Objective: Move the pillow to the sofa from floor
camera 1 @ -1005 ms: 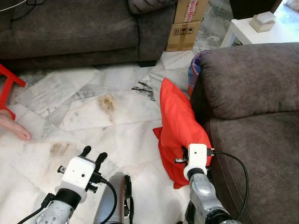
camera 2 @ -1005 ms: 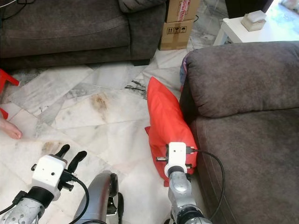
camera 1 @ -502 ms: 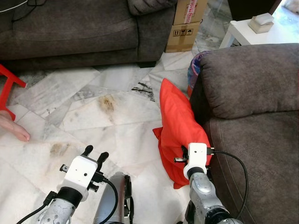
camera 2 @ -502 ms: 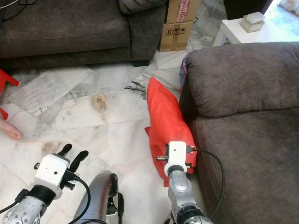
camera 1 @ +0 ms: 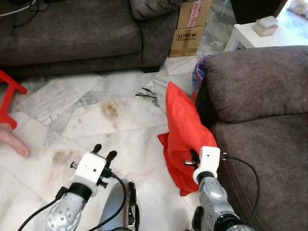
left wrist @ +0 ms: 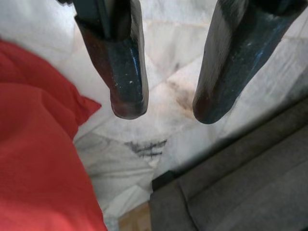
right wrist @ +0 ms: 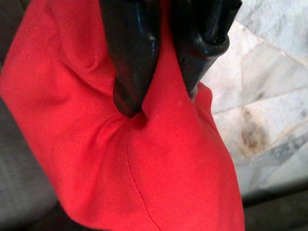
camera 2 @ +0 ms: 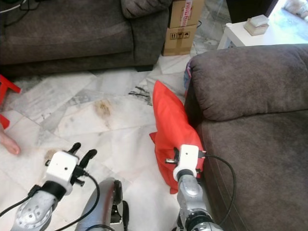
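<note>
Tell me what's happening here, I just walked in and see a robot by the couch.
The robot's right tool is pinched shut on a fold of the red pillow, which stands on the marble floor leaning against the grey sofa. The left tool hangs open over the floor, holding nothing. The pillow is not yet on the sofa. A person's bare foot rests at the far left.
</note>
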{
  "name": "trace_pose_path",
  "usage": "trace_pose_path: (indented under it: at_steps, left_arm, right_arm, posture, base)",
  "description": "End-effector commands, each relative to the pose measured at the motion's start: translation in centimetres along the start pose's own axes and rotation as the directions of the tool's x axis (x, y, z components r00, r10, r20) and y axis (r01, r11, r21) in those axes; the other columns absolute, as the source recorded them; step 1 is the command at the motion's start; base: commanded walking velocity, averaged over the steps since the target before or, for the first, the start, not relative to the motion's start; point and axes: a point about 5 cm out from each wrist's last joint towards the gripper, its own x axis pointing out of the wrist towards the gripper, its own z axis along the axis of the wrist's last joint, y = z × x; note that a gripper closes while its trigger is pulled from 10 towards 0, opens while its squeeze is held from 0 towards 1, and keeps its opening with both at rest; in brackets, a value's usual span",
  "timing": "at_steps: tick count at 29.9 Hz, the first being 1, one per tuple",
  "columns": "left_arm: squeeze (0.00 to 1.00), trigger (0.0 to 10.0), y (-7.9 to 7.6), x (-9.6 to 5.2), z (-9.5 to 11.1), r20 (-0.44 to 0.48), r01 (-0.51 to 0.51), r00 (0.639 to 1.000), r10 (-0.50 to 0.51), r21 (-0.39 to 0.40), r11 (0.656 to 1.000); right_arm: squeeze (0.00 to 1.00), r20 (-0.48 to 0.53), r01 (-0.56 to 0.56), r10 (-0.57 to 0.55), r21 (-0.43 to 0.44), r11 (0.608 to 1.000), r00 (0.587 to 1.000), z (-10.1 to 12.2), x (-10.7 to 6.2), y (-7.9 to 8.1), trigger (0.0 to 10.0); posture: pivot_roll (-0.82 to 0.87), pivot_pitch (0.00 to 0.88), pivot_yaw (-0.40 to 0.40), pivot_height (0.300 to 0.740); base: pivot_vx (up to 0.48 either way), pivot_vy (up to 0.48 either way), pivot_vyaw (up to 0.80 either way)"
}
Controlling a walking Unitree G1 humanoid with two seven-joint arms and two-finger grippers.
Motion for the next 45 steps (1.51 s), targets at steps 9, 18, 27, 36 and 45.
trace_pose_path:
  at_steps: [9,18,27,36,45]
  left_arm:
    - [0.0,10.0,0.4,1.2,-0.9,-0.008,0.007,1.0,-0.007,-0.057,0.998]
    - [0.0,10.0,-0.4,2.5,-1.0,0.023,0.051,0.999,-0.049,-0.073,0.996]
    - [0.0,10.0,-0.5,2.3,-1.2,0.032,0.035,0.999,-0.032,-0.083,0.996]
    - [0.0,10.0,-1.0,2.3,-1.3,0.042,0.038,0.999,-0.034,-0.093,0.995]
    - [0.0,10.0,-1.2,2.5,-1.1,0.057,0.043,0.998,-0.037,-0.098,0.994]
  right_arm:
    - [0.0,0.047,0.017,-0.02,0.064,0.998,0.999,-0.5,-1.1,-2.1,10.0]
    - [0.0,0.128,-0.008,-0.002,0.077,0.997,0.992,-0.1,-1.9,-3.0,10.0]
    - [0.0,0.15,-0.039,0.029,0.067,0.997,0.988,0.7,-2.0,-3.4,10.0]
    - [0.0,0.167,-0.041,0.029,0.071,0.997,0.986,1.0,-2.1,-3.7,10.0]
    - [0.0,0.145,-0.012,0.004,0.059,0.998,0.989,0.8,-2.3,-4.3,10.0]
  posture:
    - [0.18,0.125,0.054,0.608]
    - [0.16,0.085,0.061,0.658]
    - [0.16,0.067,0.032,0.708]
    - [0.15,0.057,0.026,0.74]
    - [0.14,0.045,0.022,0.74]
  base:
    - [0.0,0.0,0.0]
    - [0.0,0.0,0.0]
    - [0.0,0.0,0.0]
    - [0.0,0.0,0.0]
    - [0.0,0.0,0.0]
